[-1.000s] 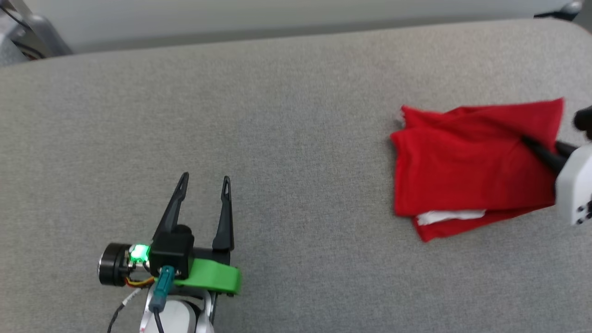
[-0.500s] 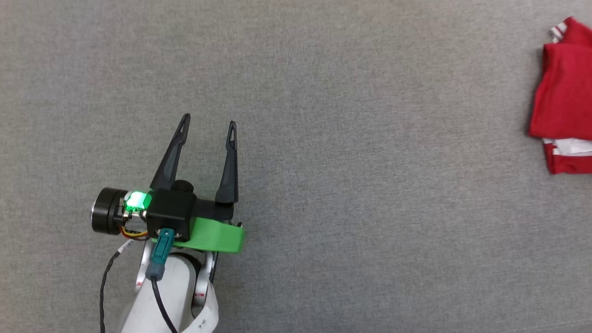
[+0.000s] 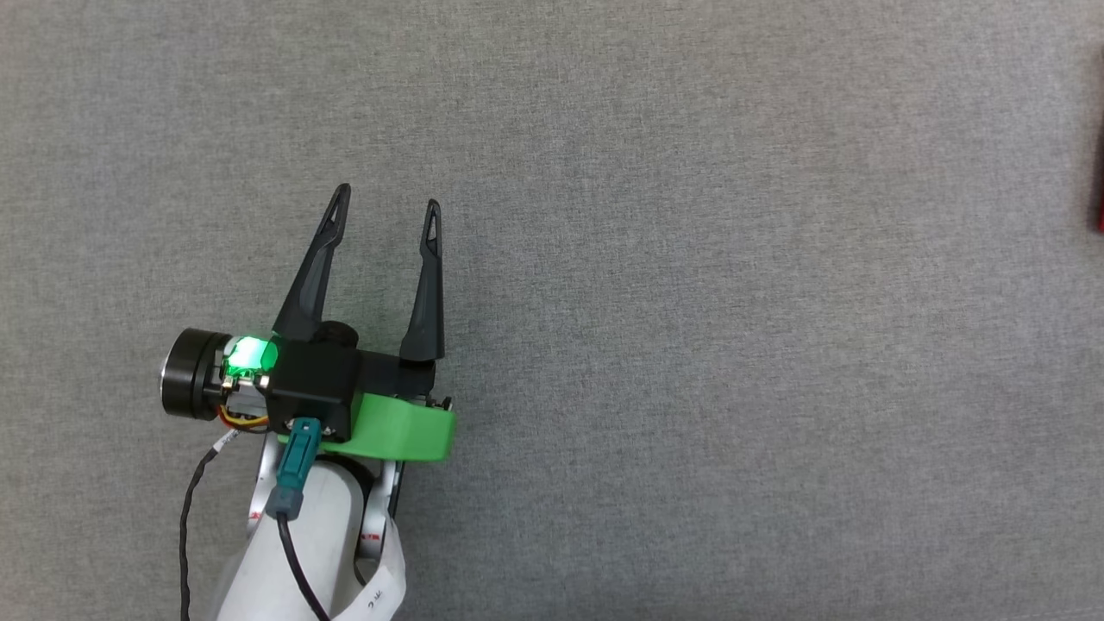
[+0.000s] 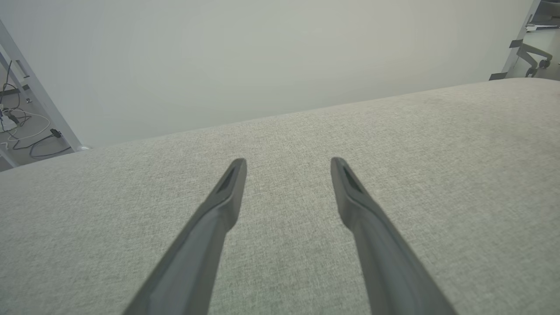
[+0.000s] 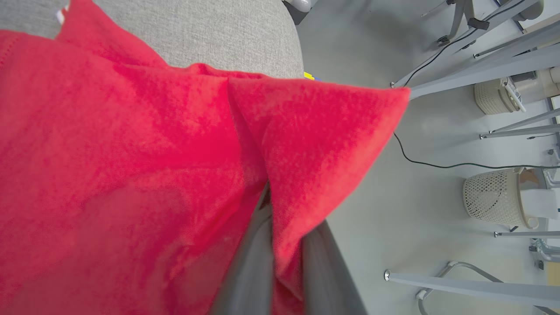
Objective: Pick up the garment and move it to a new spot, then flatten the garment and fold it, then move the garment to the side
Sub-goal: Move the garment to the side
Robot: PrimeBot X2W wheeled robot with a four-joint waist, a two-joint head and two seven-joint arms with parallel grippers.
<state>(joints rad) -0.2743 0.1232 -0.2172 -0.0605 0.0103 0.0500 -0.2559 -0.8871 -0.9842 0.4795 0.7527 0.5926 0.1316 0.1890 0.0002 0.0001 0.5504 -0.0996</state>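
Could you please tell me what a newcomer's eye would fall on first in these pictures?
The red garment spreads over the left of the right wrist view, a fold pinched in the shut jaws of the right gripper at bottom centre. In the head view, the left gripper, with a green collar, hovers at lower left over the grey surface, jaws open and empty.
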